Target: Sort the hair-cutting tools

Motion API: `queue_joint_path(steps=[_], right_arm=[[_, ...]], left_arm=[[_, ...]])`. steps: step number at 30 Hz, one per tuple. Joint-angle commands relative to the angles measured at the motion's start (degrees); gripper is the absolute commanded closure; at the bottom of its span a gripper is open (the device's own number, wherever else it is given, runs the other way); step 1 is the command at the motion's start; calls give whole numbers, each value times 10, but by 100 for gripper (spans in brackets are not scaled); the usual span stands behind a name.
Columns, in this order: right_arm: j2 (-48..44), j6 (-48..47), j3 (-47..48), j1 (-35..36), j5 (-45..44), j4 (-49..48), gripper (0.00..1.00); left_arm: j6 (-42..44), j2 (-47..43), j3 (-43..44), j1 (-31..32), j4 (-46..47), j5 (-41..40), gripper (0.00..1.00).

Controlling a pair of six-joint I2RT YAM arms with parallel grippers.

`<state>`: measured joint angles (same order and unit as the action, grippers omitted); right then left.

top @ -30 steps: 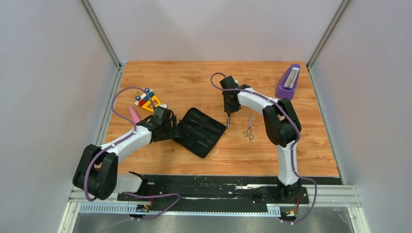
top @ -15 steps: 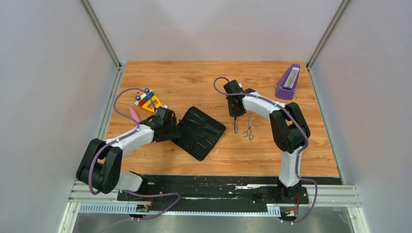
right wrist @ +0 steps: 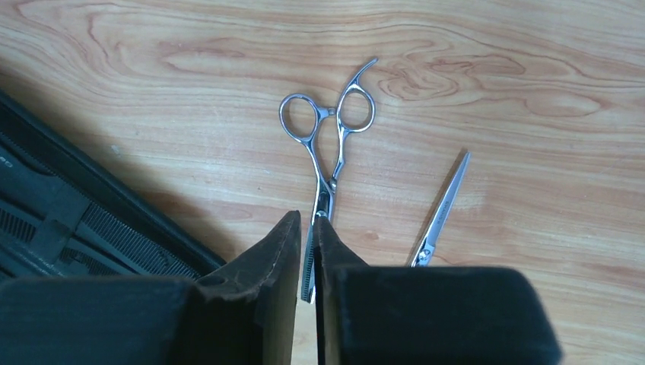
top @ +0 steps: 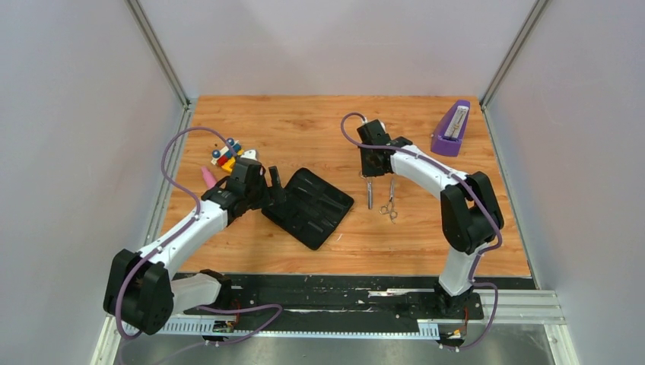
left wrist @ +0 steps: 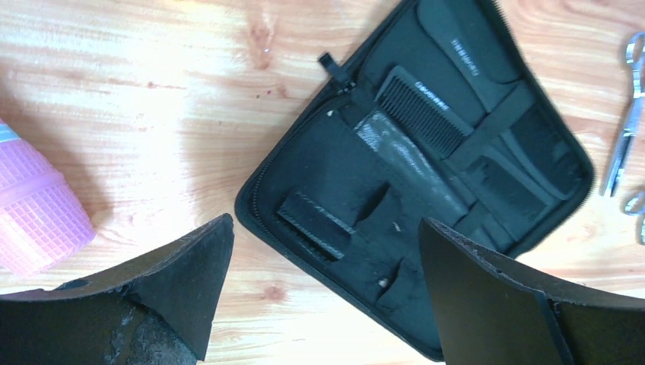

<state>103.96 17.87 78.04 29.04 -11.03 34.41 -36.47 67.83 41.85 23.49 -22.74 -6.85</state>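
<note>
The open black zip case (top: 312,207) lies mid-table; in the left wrist view (left wrist: 426,190) a black comb (left wrist: 422,114) sits under its straps and a second comb (left wrist: 462,53) is tucked beside it. My left gripper (top: 271,187) (left wrist: 325,224) is open and empty over the case's left edge. My right gripper (top: 369,172) (right wrist: 308,220) is nearly shut and empty above silver scissors (top: 370,195) (right wrist: 327,125), just right of the case. The second scissors (top: 390,202) (right wrist: 445,204) (left wrist: 627,129) lie on the wood right beside them.
A pink tube (top: 206,176) (left wrist: 34,217) and a colourful toy (top: 228,156) lie to the left of my left gripper. A purple object (top: 450,129) stands at the back right. Grey walls close in the table on the left and right.
My right gripper has carried the scissors rightward from the case's edge to beside the second scissors. My left arm has reached forward and its gripper now shows open at the case's left edge.
</note>
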Motion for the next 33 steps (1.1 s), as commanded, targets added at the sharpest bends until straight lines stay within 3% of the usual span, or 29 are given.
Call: queue_joint_path(steps=[1, 5, 18, 21, 24, 33], right_arm=[[24, 9, 17, -14, -1, -9, 82], [67, 7, 52, -24, 3, 2, 78], [176, 15, 104, -34, -8, 23, 78], [190, 16, 97, -33, 5, 28, 87], [177, 17, 81, -33, 10, 25, 100], [31, 31, 35, -34, 16, 2, 100]], left_arm=[[10, -30, 30, -2, -9, 16, 2], [12, -45, 32, -2, -12, 15, 2], [26, -57, 34, -2, 0, 27, 0], [30, -54, 35, -2, 4, 35, 0], [36, -53, 35, -1, 16, 49, 0], [25, -35, 28, 16, 117, 132, 0]])
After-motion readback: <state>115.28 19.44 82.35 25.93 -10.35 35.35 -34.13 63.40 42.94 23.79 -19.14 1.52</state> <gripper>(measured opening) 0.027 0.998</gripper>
